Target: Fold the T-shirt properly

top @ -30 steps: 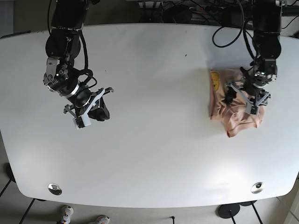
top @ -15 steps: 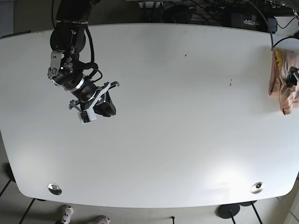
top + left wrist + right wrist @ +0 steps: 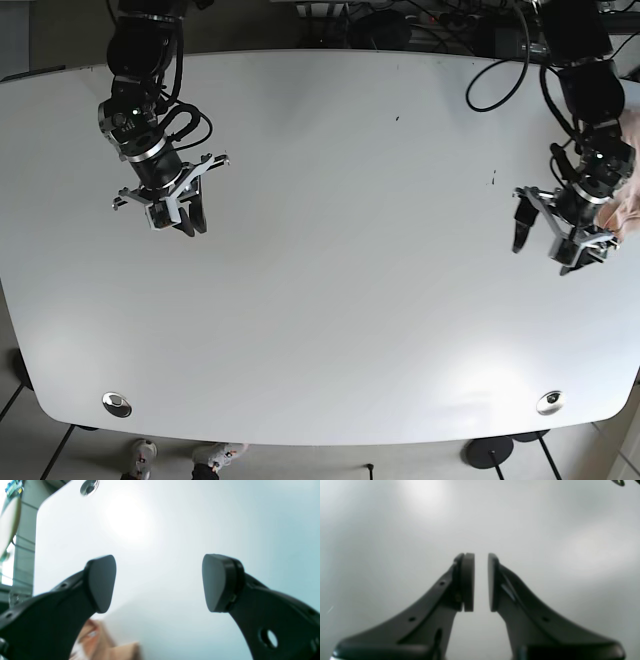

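Note:
The peach T-shirt [image 3: 632,205] shows only as a sliver at the table's far right edge in the base view. In the left wrist view a blurred bunch of the shirt [image 3: 107,647] lies at the bottom, below and behind the fingers. My left gripper [image 3: 543,250] is open and empty over bare table, just left of the shirt; its pads stand wide apart in the left wrist view [image 3: 158,560]. My right gripper [image 3: 190,225] hovers over the table's left part, far from the shirt. Its pads are almost together with nothing between them [image 3: 481,555].
The white table [image 3: 330,250] has a metal grommet near each front corner [image 3: 117,404] [image 3: 549,402]; one also shows in the left wrist view [image 3: 89,486]. Small dark specks [image 3: 397,118] [image 3: 492,178] mark the top. Cables hang behind the back edge [image 3: 420,20].
The shirt was dragged from the table's right part to the far right edge. My left gripper has let go of it and stands open beside it. My right gripper moved slightly sideways and turned.

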Controlling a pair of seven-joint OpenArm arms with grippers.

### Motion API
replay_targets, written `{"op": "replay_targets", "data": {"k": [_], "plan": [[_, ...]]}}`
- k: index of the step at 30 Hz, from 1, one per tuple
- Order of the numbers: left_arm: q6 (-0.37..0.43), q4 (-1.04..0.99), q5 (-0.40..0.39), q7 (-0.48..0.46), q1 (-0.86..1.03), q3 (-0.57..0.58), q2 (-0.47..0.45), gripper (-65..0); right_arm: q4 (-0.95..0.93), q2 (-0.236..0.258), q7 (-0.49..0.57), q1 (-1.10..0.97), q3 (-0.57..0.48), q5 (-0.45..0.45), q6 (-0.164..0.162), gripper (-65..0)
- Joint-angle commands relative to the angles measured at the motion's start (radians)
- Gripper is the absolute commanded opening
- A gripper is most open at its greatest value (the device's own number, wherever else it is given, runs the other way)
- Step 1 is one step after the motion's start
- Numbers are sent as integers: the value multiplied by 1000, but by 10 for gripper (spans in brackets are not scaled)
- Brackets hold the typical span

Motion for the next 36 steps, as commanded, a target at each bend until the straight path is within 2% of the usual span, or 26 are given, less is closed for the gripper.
{"op": "replay_targets", "data": {"k": [1,3,4,7,9,11,13,15,19,23,30,36], "plan": [[17,104,43,-20,18,20,78,-153,17,-13,91,-32,54,8,-4,-560],[21,155,72,-22,56,31,150,-153,15,-56,153,-55,113,-3,-4,-558],[35,181,76,-22,88,32,191,-174,15,-68,179,-81,150,-2,-4,-558],[58,198,76,-22,153,34,271,-257,14,-65,188,-127,169,6,2,-563],[58,198,76,-22,193,31,317,-269,14,-63,197,-159,169,6,6,-563],[58,201,74,-31,256,28,349,-271,14,-63,254,-200,169,8,7,-563],[63,197,74,-98,312,20,380,-271,-5,-63,301,-246,166,8,7,-563],[101,193,74,-175,371,-6,418,-271,-28,-63,344,-276,166,8,7,-563],[153,204,63,-267,480,-8,431,-272,-63,-63,427,-346,166,9,7,-563],[164,206,-49,-339,610,-8,443,-272,-60,-62,453,-443,164,103,7,-563],[169,243,-66,-344,833,-12,451,-272,-57,-27,464,-593,166,123,7,-564],[281,227,-56,-342,952,-9,451,-272,-11,-30,476,-728,162,123,9,-564]]}}
